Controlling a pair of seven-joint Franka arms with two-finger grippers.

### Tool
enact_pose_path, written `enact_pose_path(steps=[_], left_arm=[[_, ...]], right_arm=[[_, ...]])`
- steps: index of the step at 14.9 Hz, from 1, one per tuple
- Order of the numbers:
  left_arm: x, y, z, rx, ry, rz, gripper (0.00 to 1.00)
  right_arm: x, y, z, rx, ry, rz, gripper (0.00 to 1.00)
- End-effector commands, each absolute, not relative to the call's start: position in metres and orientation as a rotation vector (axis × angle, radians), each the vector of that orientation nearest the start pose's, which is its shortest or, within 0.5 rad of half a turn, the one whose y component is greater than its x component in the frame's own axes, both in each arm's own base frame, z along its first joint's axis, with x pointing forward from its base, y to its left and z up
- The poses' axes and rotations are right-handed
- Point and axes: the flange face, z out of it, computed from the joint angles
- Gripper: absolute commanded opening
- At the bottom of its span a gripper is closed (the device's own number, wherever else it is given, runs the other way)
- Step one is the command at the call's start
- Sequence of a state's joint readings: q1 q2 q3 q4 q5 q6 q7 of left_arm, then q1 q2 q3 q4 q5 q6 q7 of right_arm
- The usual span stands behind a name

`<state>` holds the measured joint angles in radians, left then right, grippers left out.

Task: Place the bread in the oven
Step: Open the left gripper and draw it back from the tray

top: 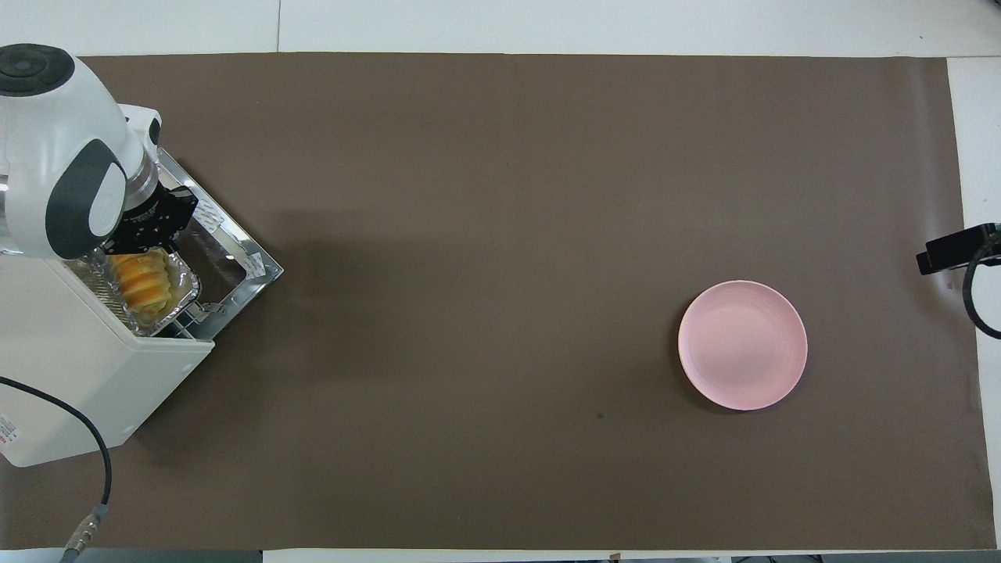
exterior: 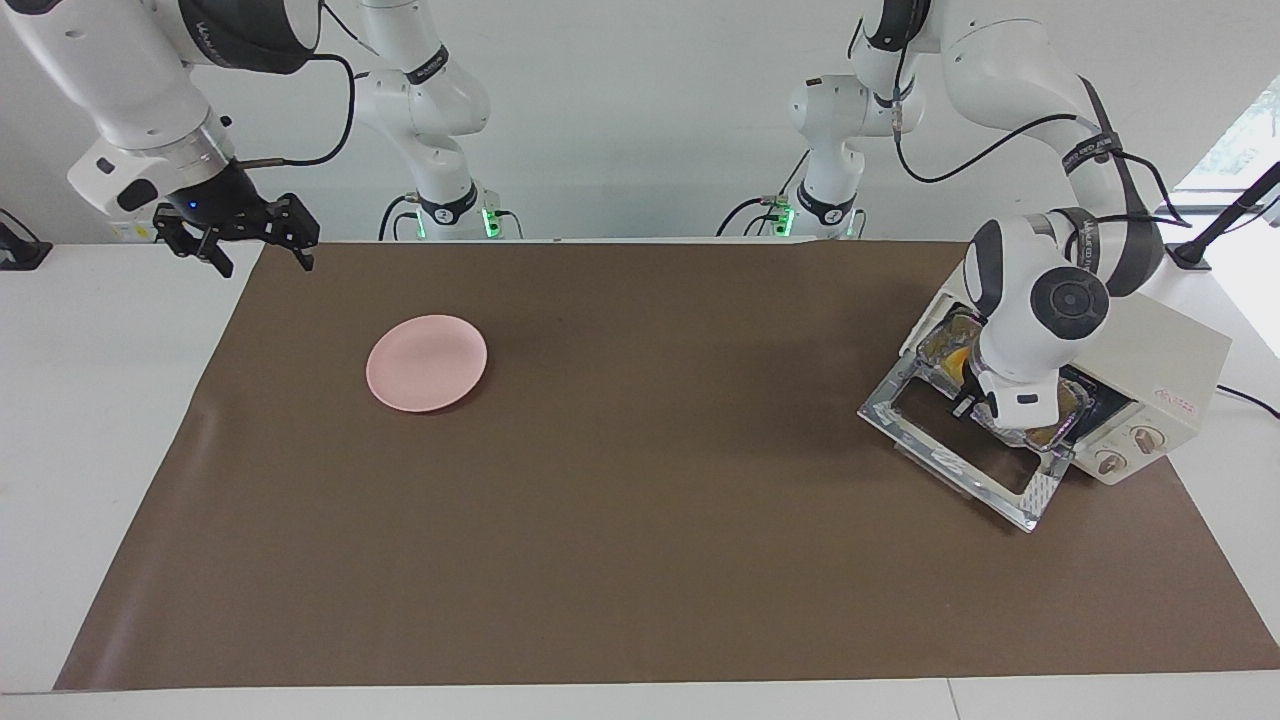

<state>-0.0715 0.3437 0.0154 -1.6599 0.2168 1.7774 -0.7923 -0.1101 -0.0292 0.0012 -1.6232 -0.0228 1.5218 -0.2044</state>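
Brown-matted counter (exterior: 600,560): your left pincer (top: 150,234), clamped on the foil tray (top: 184,283) (right pincer (exterior: 238,228) agape, idle), could tip the bread (top: 141,280) off the oven (exterior: 1170,362) rack.

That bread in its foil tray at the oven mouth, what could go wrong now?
The foil tray with the bread sticks out over the open door of the oven; it could tip or slide out. The left pincer, shut at the tray's rim, might crumple the thin foil or drag it askew.
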Motion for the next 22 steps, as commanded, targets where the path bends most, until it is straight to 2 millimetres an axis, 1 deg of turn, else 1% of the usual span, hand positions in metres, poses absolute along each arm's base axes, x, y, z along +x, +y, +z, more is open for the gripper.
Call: enact_pose_path(steps=[1, 2, 4, 5, 7, 8, 12, 14, 15, 16, 17, 18, 19, 20, 22], left_arm=[[0.622, 0.020, 0.400, -2.699, -0.930, 0.141, 0.00], [0.622, 0.024, 0.400, -2.698, -0.933, 0.145, 0.00], [0.620, 0.026, 0.399, -2.688, -0.943, 0.160, 0.00], [0.616, 0.026, 0.395, -2.680, -0.944, 0.182, 0.00], [0.615, 0.017, 0.395, -2.678, -0.945, 0.176, 0.00], [0.614, 0.016, 0.393, -2.674, -0.948, 0.182, 0.00], [0.611, 0.015, 0.390, -2.683, -0.924, 0.185, 0.00], [0.612, 0.018, 0.393, -2.701, -0.890, 0.184, 0.00], [0.612, 0.022, 0.393, -2.707, -0.874, 0.191, 0.18], [0.612, 0.024, 0.393, -2.705, -0.880, 0.191, 0.20], [0.612, 0.025, 0.393, -2.705, -0.877, 0.189, 0.33], [0.612, 0.025, 0.393, -2.705, -0.877, 0.189, 0.76], [0.613, 0.023, 0.395, -2.709, -0.874, 0.180, 1.00], [0.615, 0.020, 0.399, -2.713, -0.865, 0.169, 1.00], [0.624, 0.016, 0.417, -2.746, -0.815, 0.120, 1.00]], right_arm=[[0.529, -0.059, 0.613, -3.138, -0.123, 0.098, 1.00], [0.529, -0.059, 0.613, -3.138, -0.123, 0.100, 1.00], [0.529, -0.059, 0.613, -3.138, -0.123, 0.100, 1.00], [0.529, -0.059, 0.613, -3.138, -0.123, 0.098, 1.00], [0.529, -0.059, 0.613, -3.138, -0.123, 0.098, 1.00], [0.529, -0.059, 0.613, -3.138, -0.123, 0.098, 1.00], [0.529, -0.059, 0.613, -3.138, -0.123, 0.098, 1.00], [0.529, -0.059, 0.613, -3.138, -0.123, 0.098, 1.00], [0.529, -0.059, 0.613, -3.138, -0.123, 0.098, 1.00], [0.529, -0.059, 0.613, -3.138, -0.123, 0.098, 1.00], [0.529, -0.059, 0.613, -3.138, -0.123, 0.098, 1.00], [0.529, -0.059, 0.613, -3.138, -0.123, 0.098, 1.00], [0.529, -0.059, 0.613, -3.138, -0.123, 0.098, 1.00], [0.529, -0.059, 0.613, -3.138, -0.123, 0.098, 1.00], [0.529, -0.059, 0.613, -3.138, -0.123, 0.098, 1.00]])
